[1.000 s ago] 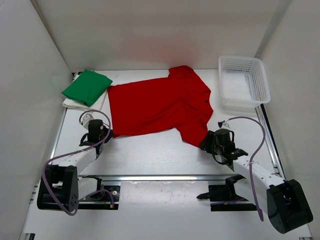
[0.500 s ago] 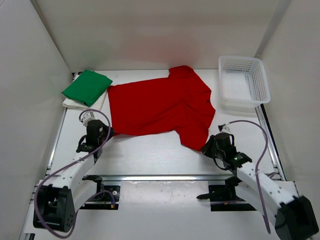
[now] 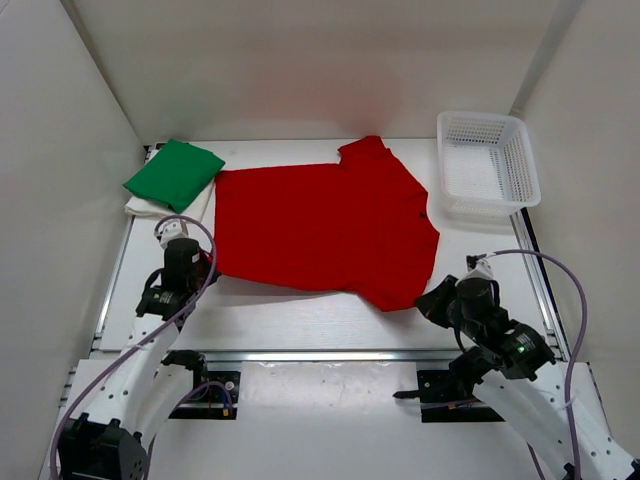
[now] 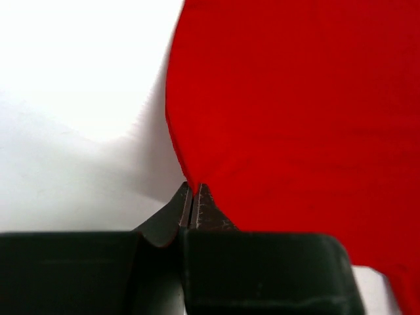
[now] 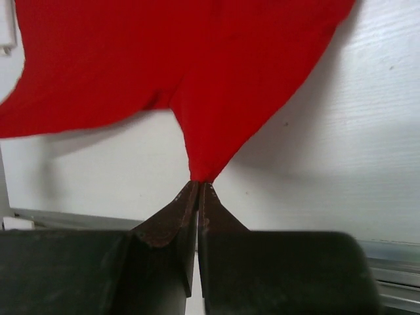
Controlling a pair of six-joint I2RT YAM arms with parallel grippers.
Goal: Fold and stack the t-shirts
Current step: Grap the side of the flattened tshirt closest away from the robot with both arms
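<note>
Jaws of the left gripper and the right gripper are pinched shut on the two near corners of the red t-shirt, which is spread across the middle of the table. Laying-out is judged to be the step in hand. A fold is called for next, with both corners carried together. Both grippers are at the near edge of the shirt and held up off the table.

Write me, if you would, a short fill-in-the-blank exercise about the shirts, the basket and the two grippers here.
1. The left gripper and right gripper are both shut on the spread-out t-shirt, which is ____ in colour.
2. The folded green t-shirt lies on ____ of the white t-shirt.
3. The mesh basket stands to the ____ of the spread-out t-shirt.
Missing words: red; top; right.
</note>
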